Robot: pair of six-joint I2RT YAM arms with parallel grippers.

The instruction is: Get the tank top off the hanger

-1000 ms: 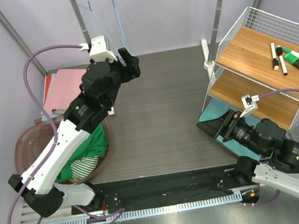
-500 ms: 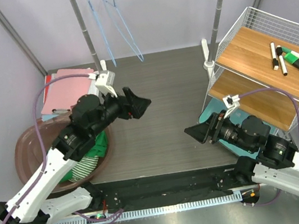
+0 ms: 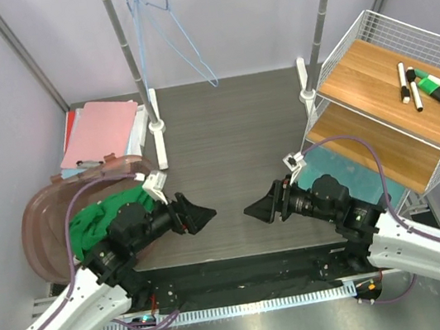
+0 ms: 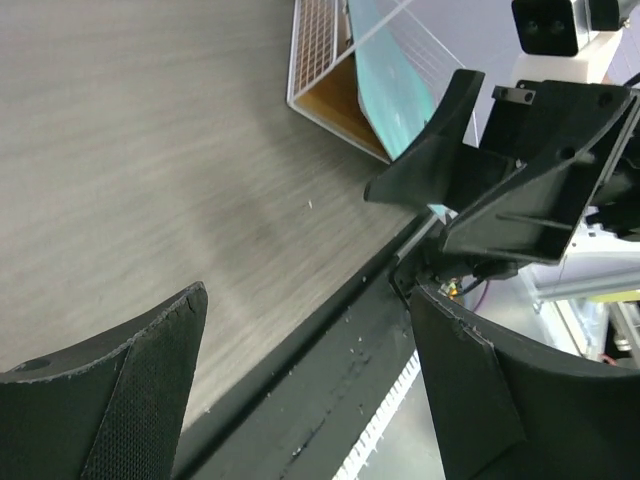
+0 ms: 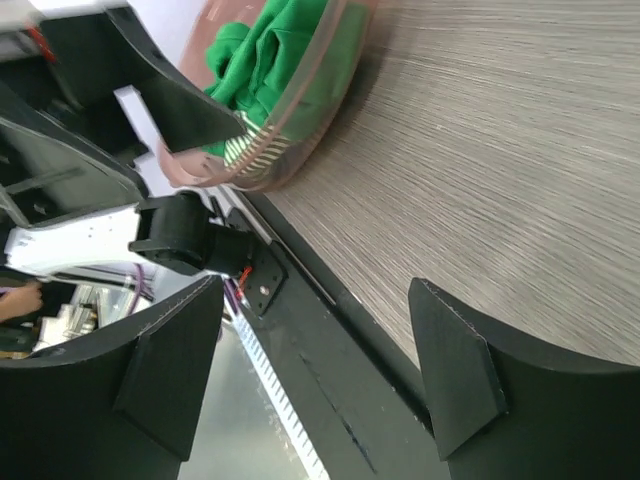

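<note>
Top external: crumpled green tank top [image 3: 115,217] fills a translucent brown tub [image 3: 43,220]

**pixelpeeper:** anyone catch any writing in these? labels, brand names, numbers, anything?

**benchrat:** nope, nothing legible. The markers [image 3: 416,94] on the wooden shelf [image 3: 365,75] at the right of the top view are way too small to make out any print. The pink folder [image 3: 101,129] at the upper left is just a plain cover.

**pixelpeeper:** wrist views?

**benchrat:** same deal, no lettering I can read in either one.
</note>
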